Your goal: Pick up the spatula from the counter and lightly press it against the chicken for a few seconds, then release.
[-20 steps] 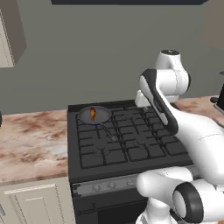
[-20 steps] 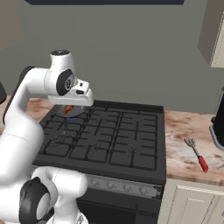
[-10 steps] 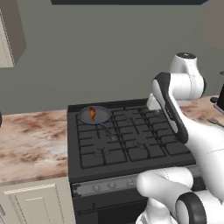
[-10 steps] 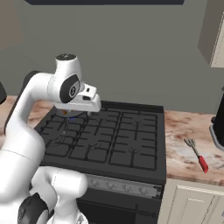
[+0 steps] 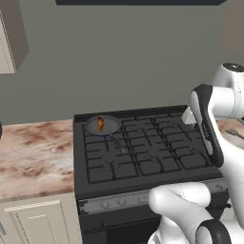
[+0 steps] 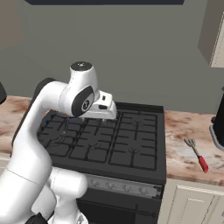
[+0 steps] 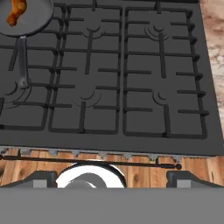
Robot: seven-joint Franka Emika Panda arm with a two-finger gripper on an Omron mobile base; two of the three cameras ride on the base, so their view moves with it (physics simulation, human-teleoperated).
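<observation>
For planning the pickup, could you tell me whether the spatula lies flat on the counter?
Flat: the spatula rests on the counter beside the stove, nothing holding it.

I see the red-handled spatula (image 6: 196,153) lying flat on the right counter (image 6: 179,146); the orange chicken (image 5: 100,124) sits in the far-left pan (image 5: 112,127).

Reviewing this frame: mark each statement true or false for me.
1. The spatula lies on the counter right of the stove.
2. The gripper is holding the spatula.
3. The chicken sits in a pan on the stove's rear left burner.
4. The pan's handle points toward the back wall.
1. True. The spatula lies flat on the counter, right of the stove.
2. False. The gripper is open with nothing between its fingers, above the stove.
3. True. The chicken is in the pan at the rear left.
4. False. The handle runs toward the stove's front.
</observation>
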